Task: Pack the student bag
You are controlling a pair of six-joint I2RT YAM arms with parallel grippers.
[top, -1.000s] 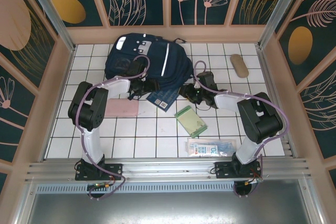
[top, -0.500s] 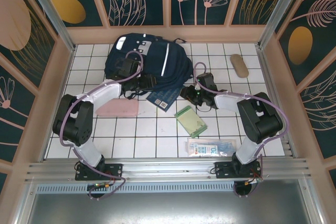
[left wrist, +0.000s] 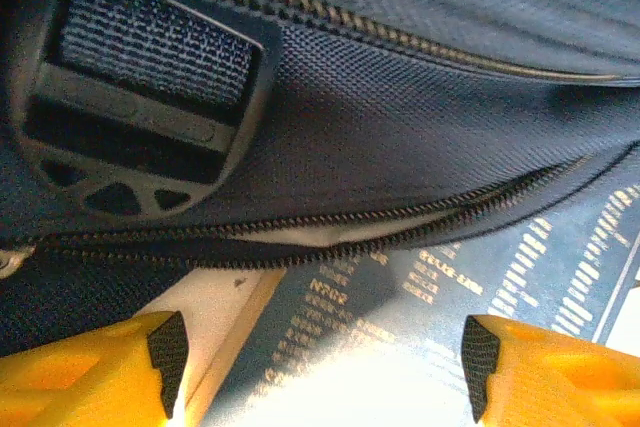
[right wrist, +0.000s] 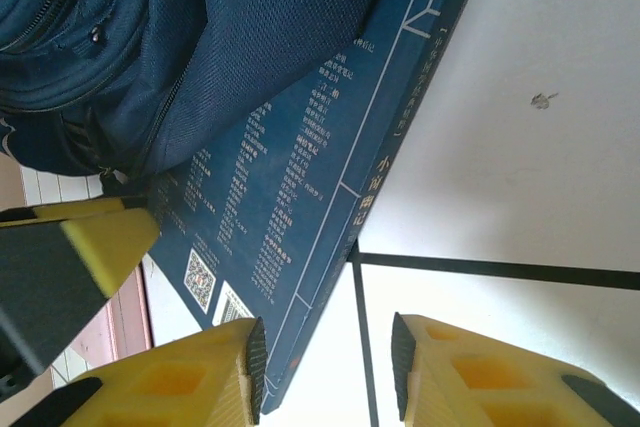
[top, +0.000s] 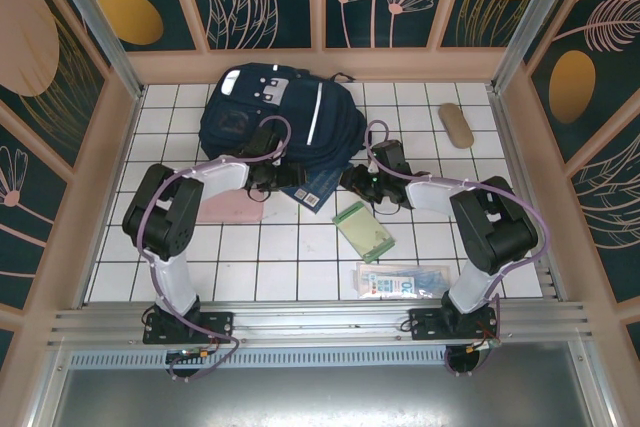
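Navy-blue fabric student bag point(top: 280, 117), large, thin white stripes: flat on the white tiled table point(top: 300, 257), far side, left of centre, lower edge toward the arms. Close up in the left wrist view point(left wrist: 420, 97): coarse weave, black plastic strap buckle point(left wrist: 130, 137) upper left, zipper point(left wrist: 440, 212) parted a little, pale lining in the gap.

Flat dark-blue printed booklet point(top: 312, 190): on the tiles at the bag's near edge, far end tucked under the bag fabric, near end sticking out. Same in the right wrist view point(right wrist: 300, 197): white text columns, QR code near the exposed corner.

Left gripper point(top: 278, 177) point(left wrist: 325, 362): at the bag's near edge, just left of the booklet. Yellow fingers point(left wrist: 80, 367) spread wide, gripping nothing; booklet cover and a pale strip between them, zipper line just beyond.

Right gripper point(top: 352, 179) point(right wrist: 325, 367): just right of the booklet, facing it. Part open, not clamped. Booklet's exposed edge between the yellow fingers point(right wrist: 190, 387), close to one pad, bare tile between it and the other. Contact with the near pad: cannot tell.

Elsewhere on the table:
- pink flat pouch point(top: 228, 209), beside the left forearm
- green flat packet point(top: 363, 230), near the right arm
- clear printed packet point(top: 402, 280), near edge
- tan oval case point(top: 455, 125), far right, well apart from the bag
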